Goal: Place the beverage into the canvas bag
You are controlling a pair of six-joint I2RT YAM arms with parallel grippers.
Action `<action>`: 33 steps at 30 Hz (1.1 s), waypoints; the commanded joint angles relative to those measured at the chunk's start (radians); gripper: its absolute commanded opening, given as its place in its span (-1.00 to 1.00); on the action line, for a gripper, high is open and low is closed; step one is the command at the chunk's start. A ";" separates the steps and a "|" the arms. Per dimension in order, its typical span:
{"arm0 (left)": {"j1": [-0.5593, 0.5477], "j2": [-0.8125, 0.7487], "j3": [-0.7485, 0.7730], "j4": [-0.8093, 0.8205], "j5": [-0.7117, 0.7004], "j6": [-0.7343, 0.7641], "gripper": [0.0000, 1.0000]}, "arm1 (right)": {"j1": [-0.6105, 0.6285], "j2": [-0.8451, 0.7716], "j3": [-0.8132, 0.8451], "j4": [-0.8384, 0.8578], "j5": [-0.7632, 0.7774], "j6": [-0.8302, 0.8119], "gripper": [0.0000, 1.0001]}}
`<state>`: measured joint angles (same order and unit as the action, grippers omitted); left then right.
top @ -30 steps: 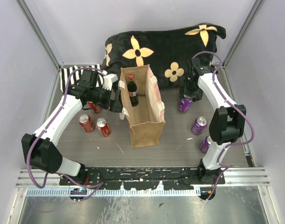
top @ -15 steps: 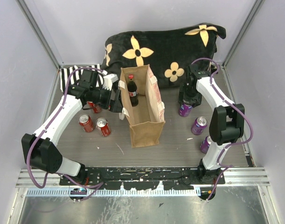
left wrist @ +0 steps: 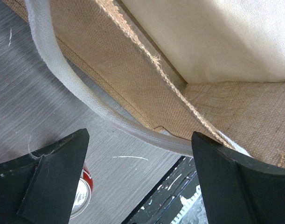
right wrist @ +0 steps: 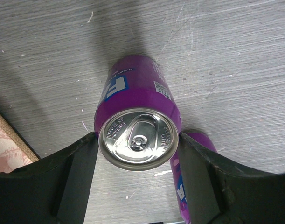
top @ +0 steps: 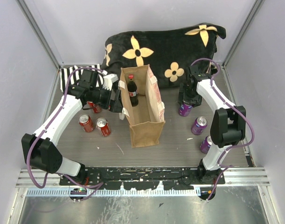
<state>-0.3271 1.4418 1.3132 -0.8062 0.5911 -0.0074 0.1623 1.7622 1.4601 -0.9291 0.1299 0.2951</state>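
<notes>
Beside canvas bag (top: 145, 128), three purple cans (top: 199, 125)

Walls: three plain pale lilac panels, left (top: 16, 84), back (top: 133, 16), right (top: 273, 84); aluminium posts (top: 38, 35) at the two far corners. Table (top: 179, 149): grey wood-grain top, fine white scratches (top: 120, 148); slotted metal rail (top: 254, 176) along its near edge; brushed steel sheet (top: 142, 210) in front of that. Large black cushion (top: 161, 44) with tan flowers against the back wall; black-and-white striped cloth (top: 67, 77) in the far left corner. Light: even and soft, probably from overhead; faint shadows.
</notes>
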 commanded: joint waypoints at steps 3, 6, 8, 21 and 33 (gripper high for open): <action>0.005 -0.009 0.031 0.011 0.027 0.009 0.96 | 0.004 0.022 0.005 0.061 0.019 0.010 0.44; 0.004 -0.006 0.031 0.012 0.027 0.010 0.96 | 0.005 0.028 -0.004 0.075 0.019 0.011 0.45; 0.004 -0.005 0.030 0.012 0.028 0.014 0.96 | 0.005 0.029 -0.011 0.087 0.014 0.013 0.46; 0.005 0.000 0.026 0.012 0.037 0.022 0.96 | 0.004 0.044 -0.019 0.118 0.008 0.021 0.58; 0.004 -0.002 0.026 0.010 0.041 0.032 0.96 | 0.005 0.035 0.003 0.112 0.030 0.026 0.37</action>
<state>-0.3271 1.4418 1.3132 -0.8059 0.6060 0.0078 0.1619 1.8202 1.4288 -0.8322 0.1379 0.3096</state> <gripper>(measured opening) 0.979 0.756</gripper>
